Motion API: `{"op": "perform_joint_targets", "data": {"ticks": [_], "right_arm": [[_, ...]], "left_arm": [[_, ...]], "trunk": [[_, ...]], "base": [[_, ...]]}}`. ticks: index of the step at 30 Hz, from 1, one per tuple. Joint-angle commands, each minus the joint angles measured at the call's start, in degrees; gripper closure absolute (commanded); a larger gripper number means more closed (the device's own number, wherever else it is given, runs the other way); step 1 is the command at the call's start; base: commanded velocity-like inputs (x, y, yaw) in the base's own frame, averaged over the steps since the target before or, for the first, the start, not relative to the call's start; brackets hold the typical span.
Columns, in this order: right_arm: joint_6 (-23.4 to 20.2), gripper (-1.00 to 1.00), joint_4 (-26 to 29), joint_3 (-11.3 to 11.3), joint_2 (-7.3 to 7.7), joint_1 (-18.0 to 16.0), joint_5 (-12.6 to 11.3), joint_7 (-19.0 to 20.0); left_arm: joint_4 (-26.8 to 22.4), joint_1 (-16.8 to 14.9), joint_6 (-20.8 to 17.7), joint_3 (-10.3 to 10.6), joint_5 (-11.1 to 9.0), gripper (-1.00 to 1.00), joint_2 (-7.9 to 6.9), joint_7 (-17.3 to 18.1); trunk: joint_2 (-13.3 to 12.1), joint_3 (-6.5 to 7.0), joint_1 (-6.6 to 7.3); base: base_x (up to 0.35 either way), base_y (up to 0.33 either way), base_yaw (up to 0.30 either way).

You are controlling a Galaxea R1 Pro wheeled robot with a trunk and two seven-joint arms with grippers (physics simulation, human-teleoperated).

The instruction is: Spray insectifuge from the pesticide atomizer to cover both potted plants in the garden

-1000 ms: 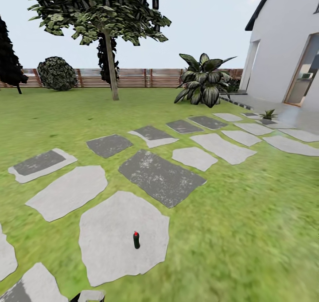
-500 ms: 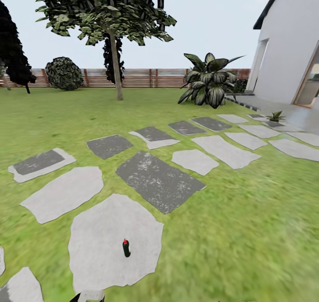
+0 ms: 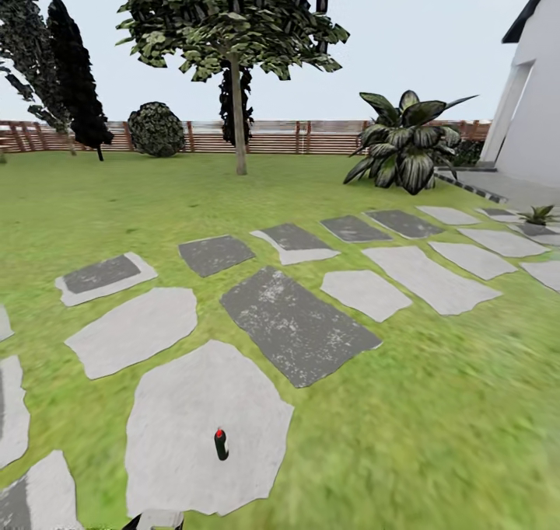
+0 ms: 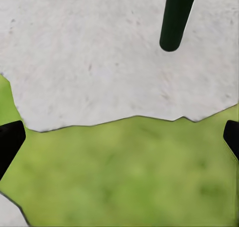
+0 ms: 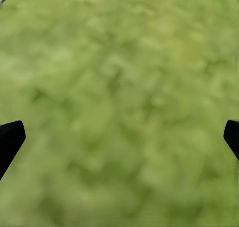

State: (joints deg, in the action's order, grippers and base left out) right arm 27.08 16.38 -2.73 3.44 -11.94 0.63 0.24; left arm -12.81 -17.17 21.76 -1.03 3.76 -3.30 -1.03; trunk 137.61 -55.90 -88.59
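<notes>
The pesticide atomizer (image 3: 221,444) is a small dark green bottle with a red tip, standing upright on a pale stepping stone (image 3: 187,437) of the garden lawn (image 3: 435,406). Its dark green body (image 4: 175,17) also appears in the left wrist view, beyond the left gripper (image 4: 119,142), which hangs open over the stone's edge and the grass. My right gripper (image 5: 119,142) is open above bare grass. One potted plant (image 3: 538,216), a low green rosette, sits far off at the right by the paved strip.
Grey stepping stones (image 3: 295,324) run diagonally toward a white house (image 3: 537,126) at the right. A large striped-leaf bush (image 3: 408,149), a tree (image 3: 237,71), a round shrub (image 3: 155,130) and a slatted wooden fence (image 3: 311,136) stand behind.
The whole head view has shifted to the right, so the camera has turned left. The atomizer now sits slightly lower in the picture.
</notes>
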Motion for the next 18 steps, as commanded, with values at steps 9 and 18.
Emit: {"op": "perform_joint_targets", "data": {"ticks": [9,18], "right_arm": [[0.2,-1.00,0.0,-0.2,-0.02,0.0,0.1,0.0],[0.2,-1.00,0.0,-0.2,-0.02,0.0,0.1,0.0]], "left_arm": [[0.1,-0.1,0.2,-0.1,0.4,-1.00,-0.01,-0.1],[0.1,-0.1,0.2,-0.1,0.4,-1.00,-0.04,-0.1]], "trunk": [[0.0,-0.05,0.00],[0.0,-0.05,0.00]], "base": [[0.148,-0.243,0.269],[0.104,-0.244,0.269]]}}
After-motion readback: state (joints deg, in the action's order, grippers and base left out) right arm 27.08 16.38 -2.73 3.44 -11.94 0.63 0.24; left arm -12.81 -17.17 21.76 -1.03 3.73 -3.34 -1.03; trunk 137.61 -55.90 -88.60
